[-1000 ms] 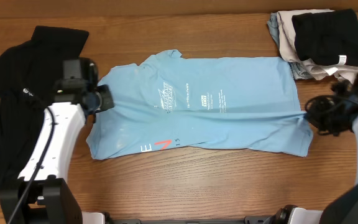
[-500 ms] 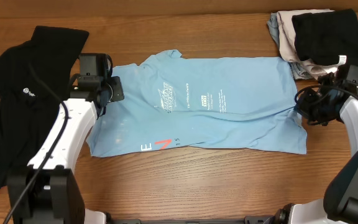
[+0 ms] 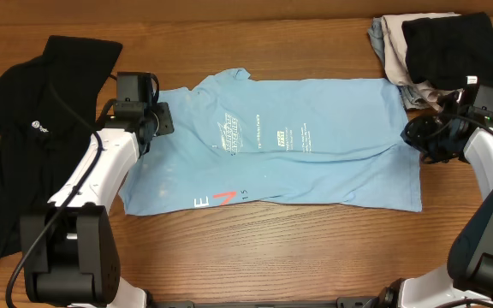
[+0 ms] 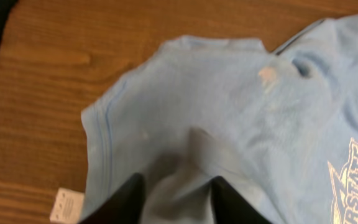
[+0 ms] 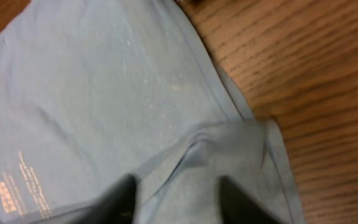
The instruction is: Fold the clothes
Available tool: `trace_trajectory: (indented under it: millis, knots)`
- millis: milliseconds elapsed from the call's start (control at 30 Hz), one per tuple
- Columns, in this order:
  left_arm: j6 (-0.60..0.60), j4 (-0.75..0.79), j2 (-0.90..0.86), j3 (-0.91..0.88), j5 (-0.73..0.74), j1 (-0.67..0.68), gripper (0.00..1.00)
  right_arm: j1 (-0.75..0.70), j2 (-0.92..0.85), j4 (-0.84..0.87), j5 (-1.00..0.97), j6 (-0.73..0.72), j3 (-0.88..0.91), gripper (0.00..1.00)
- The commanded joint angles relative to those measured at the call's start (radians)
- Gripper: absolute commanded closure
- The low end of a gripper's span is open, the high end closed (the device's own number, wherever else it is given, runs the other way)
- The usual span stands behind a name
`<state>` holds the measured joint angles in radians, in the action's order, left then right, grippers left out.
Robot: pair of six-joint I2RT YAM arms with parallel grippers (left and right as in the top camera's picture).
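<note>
Wooden counter point(image 3: 272, 248) under the overhead view, grain running side to side, and here we are at the left hand point(image 4: 179, 193): its two dark fingers are opening around a raised ridge of light blue cloth near the sleeve, so that reads as letting go of the T-shirt point(image 3: 315, 145). Over to the right hand point(image 5: 185, 186), same story, a puckered fold of the hem corner is being released from between its fingers.

Moving outward, the T-shirt lies spread across the middle of the counter, long axis left to right, sleeve end toward the left arm and hem end toward the right arm (the small white print faces up, and red-orange lettering point(image 3: 223, 200) peeks out along the near edge).

The danger? Both hands are letting go right at the edges, so the cloth could slip out as it rises and leave a crooked fold. The black garment point(image 3: 32, 128) sits just beside the left arm and the pile of clothes point(image 3: 439, 51) is near the right one, so either could snag.
</note>
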<state>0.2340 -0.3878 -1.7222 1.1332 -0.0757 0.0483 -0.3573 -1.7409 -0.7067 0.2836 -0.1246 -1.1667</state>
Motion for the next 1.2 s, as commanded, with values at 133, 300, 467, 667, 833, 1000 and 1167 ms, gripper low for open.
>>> trace_trajectory:
  millis: [133, 300, 467, 667, 833, 1000, 1167]
  knots:
    - [-0.028, -0.116, 0.026, 0.090, -0.013, -0.003, 0.00, 0.005, 0.021, -0.097, 0.018, 0.000, -0.088, 0.40]
    - [-0.004, -0.407, 0.096, 0.275, -0.008, -0.003, 0.00, 0.005, 0.105, -0.262, 0.026, 0.000, -0.211, 0.40]
    - [0.108, -0.718, 0.175, 0.390, -0.011, -0.005, 0.00, 0.005, 0.238, -0.410, 0.033, 0.000, -0.259, 0.40]
    - [0.150, -0.857, 0.238, 0.338, -0.089, -0.010, 0.00, 0.005, 0.307, -0.534, -0.006, 0.005, -0.259, 0.40]
    - [0.029, -0.632, 0.220, 0.251, -0.054, -0.009, 0.00, 0.005, 0.303, -0.502, -0.005, 0.027, -0.254, 0.39]
    - [-0.043, -0.433, 0.134, 0.174, 0.094, -0.008, 0.00, 0.005, 0.303, -0.499, -0.006, 0.027, -0.254, 0.39]
    - [-0.155, -0.320, 0.000, 0.152, 0.107, -0.008, 0.00, 0.005, 0.303, -0.508, -0.006, 0.027, -0.254, 0.39]
